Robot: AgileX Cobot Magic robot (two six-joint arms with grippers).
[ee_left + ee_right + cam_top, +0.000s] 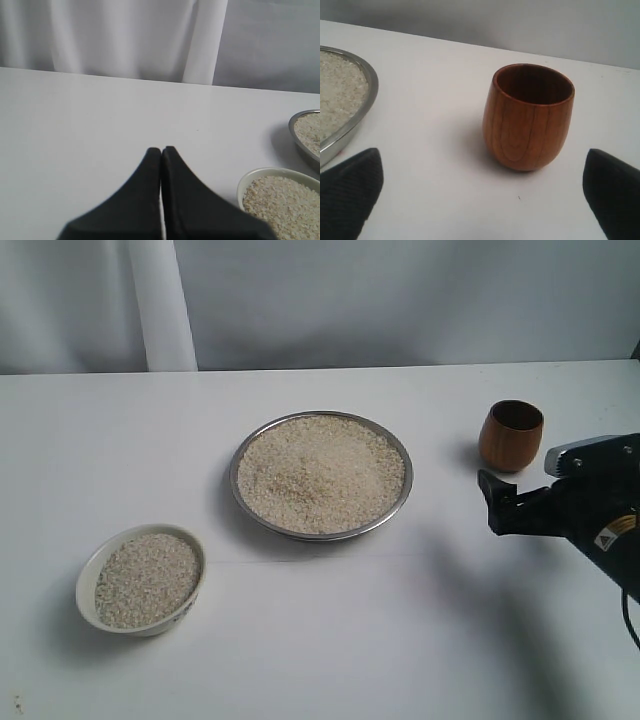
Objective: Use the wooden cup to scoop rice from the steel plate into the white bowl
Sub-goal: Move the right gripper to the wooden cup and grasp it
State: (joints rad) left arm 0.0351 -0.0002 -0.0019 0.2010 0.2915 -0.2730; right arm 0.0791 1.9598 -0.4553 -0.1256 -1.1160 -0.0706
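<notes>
The wooden cup (pixel 511 435) stands upright and empty on the table, right of the steel plate (pixel 238 483). A broad heap of rice (pixel 322 472) fills the plate. The white bowl (pixel 86 585) at the front left also holds rice (pixel 148 580). My right gripper (pixel 491 502) hovers just in front of the cup, apart from it. In the right wrist view it (pixel 482 200) is open, its fingers (pixel 350 197) spread wide on either side short of the cup (pixel 530 117). My left gripper (pixel 161 149) is shut on nothing, beside the bowl (pixel 241 186); the exterior view does not show it.
White tabletop (pixel 330 640) all round, with a pale curtain backdrop (pixel 160 300) behind the table's far edge. The plate's rim (pixel 370 90) lies to one side of the cup in the right wrist view, and its rim (pixel 296 136) shows beyond the bowl in the left wrist view.
</notes>
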